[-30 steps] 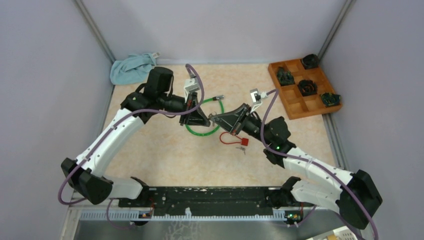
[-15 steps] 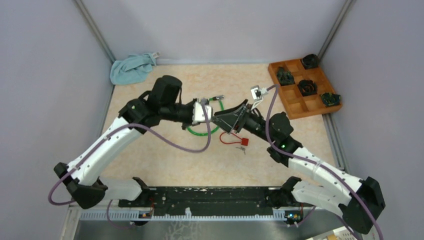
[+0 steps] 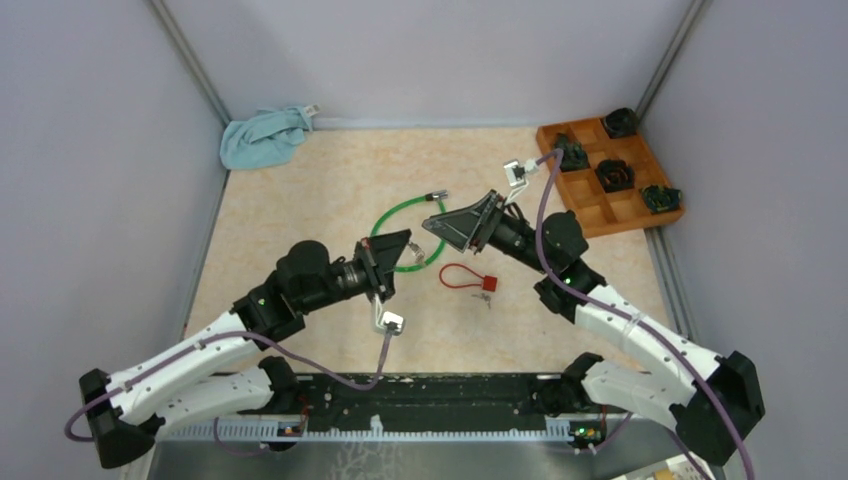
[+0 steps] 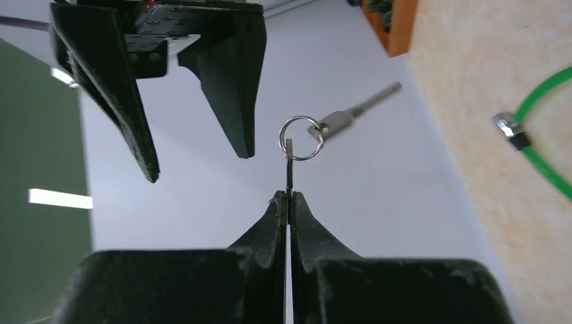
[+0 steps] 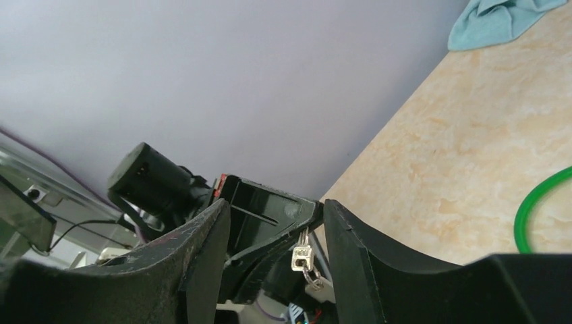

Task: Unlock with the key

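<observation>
Pinching the key by its blade, the left gripper has its jaws pressed together; the ring and a second key hang free beyond the tips. The right gripper faces it with jaws spread wide and nothing between them. The padlock lies on the table, just right of the green cable, with neither gripper touching it. Judged from this, the key is secured, but nothing is done at the lock: steadying the padlock, inserting the key and turning it all remain. One second ago both grippers met tip to tip above the green cable. The left gripper has since turned with the key, and the right gripper has opened, both staying near the same spot.
</observation>
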Action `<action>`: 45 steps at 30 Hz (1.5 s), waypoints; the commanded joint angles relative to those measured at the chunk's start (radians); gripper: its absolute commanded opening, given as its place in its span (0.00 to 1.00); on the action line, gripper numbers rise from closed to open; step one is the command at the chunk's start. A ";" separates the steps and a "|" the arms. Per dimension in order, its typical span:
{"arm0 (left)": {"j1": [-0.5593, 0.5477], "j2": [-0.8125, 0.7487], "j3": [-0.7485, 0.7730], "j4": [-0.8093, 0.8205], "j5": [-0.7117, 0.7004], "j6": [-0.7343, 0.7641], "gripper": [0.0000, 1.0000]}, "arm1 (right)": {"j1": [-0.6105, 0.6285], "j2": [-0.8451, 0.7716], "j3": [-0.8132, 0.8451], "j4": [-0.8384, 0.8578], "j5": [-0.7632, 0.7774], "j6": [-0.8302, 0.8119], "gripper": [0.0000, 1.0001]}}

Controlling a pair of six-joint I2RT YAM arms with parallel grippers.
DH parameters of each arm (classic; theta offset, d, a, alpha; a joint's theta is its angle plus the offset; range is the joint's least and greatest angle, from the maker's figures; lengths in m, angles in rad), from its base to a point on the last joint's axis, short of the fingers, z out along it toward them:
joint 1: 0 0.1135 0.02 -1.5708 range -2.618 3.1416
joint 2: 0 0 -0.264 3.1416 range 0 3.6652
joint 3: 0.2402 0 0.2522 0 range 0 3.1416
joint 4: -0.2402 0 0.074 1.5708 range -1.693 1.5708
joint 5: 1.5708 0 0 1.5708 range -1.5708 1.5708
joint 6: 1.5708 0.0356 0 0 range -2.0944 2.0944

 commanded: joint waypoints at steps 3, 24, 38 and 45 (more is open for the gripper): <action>-0.010 -0.022 -0.085 0.394 0.020 0.310 0.00 | -0.005 0.016 -0.001 0.141 -0.036 0.098 0.51; -0.037 0.035 -0.073 0.382 -0.128 0.338 0.00 | -0.003 0.115 -0.010 0.303 -0.103 0.188 0.29; -0.046 0.051 -0.055 0.360 -0.197 0.317 0.00 | -0.003 0.149 -0.041 0.382 -0.121 0.251 0.18; -0.046 0.050 -0.053 0.367 -0.206 0.305 0.00 | -0.005 0.146 -0.059 0.392 -0.125 0.279 0.20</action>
